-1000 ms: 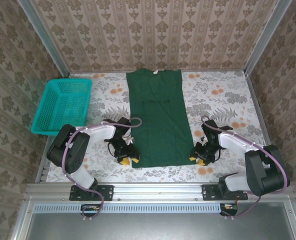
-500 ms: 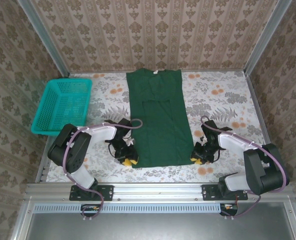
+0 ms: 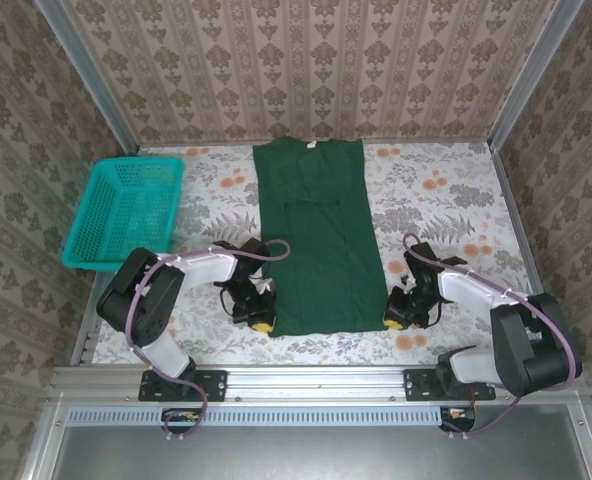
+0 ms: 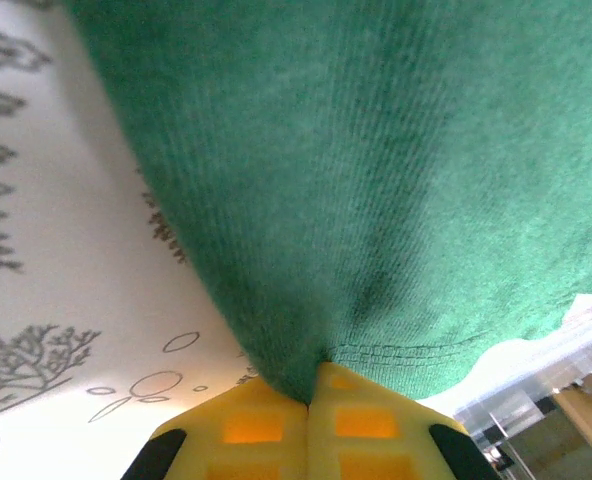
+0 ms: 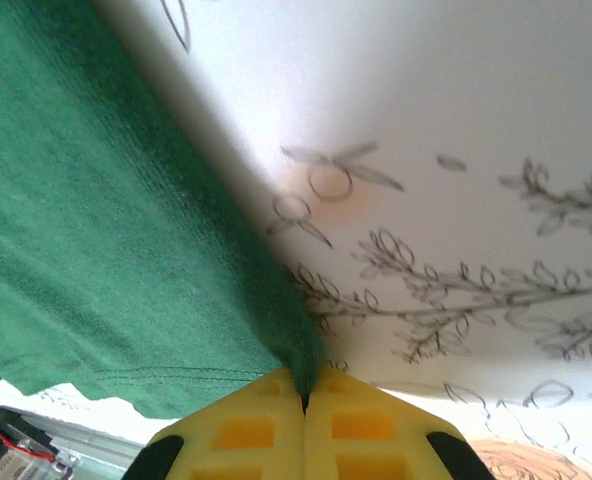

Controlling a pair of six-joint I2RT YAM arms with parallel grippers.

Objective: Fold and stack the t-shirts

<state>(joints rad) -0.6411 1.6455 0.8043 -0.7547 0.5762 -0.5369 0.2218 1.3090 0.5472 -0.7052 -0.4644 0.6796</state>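
Green t-shirt (image 3: 319,240) pinched at both near hem corners by left gripper (image 3: 264,323) and right gripper (image 3: 391,321); runs lengthwise away from them.

Dark green t-shirt (image 3: 319,235), flat, narrowly folded

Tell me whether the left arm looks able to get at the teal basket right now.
Probably yes for reach: the basket sits close on its left, with bare table between. But the left gripper is shut on a near corner of the t-shirt, so it would drag the cloth unless it lets go.
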